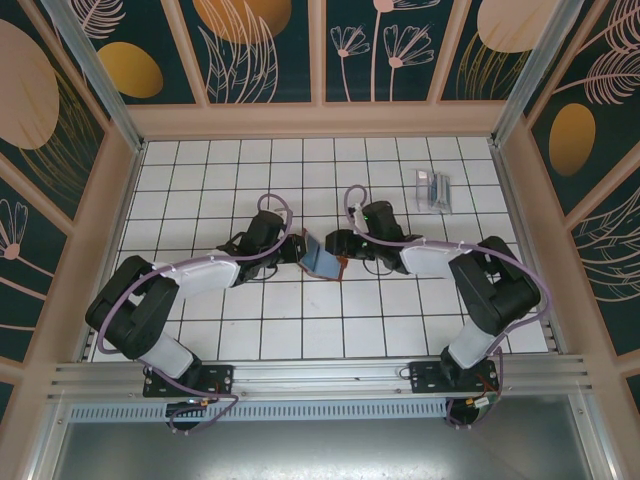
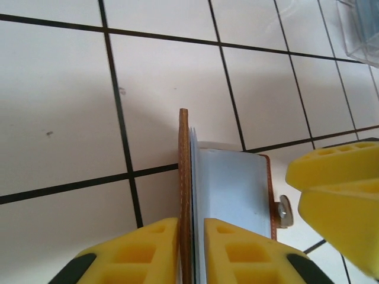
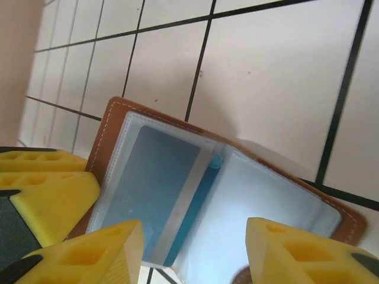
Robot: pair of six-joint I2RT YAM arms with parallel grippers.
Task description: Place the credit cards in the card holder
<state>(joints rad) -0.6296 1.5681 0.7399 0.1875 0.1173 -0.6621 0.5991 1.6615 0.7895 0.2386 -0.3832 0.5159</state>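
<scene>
At mid-table, left pincer (image 2: 190, 229) clamps the card holder (image 2: 232, 183); right pincer (image 3: 194, 234) gapes over it.

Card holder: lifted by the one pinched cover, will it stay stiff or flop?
Probably floppy: the card holder is an open bifold, so its free half would likely swing. The left end effector pinches one thin cover, so it may pivot. Glossy sleeves look slippery.

card holder (image 1: 322, 258): brown, open, mid-table, blue card (image 3: 154, 183) inside | credit cards (image 1: 433, 190): grey, far right, well apart
</scene>
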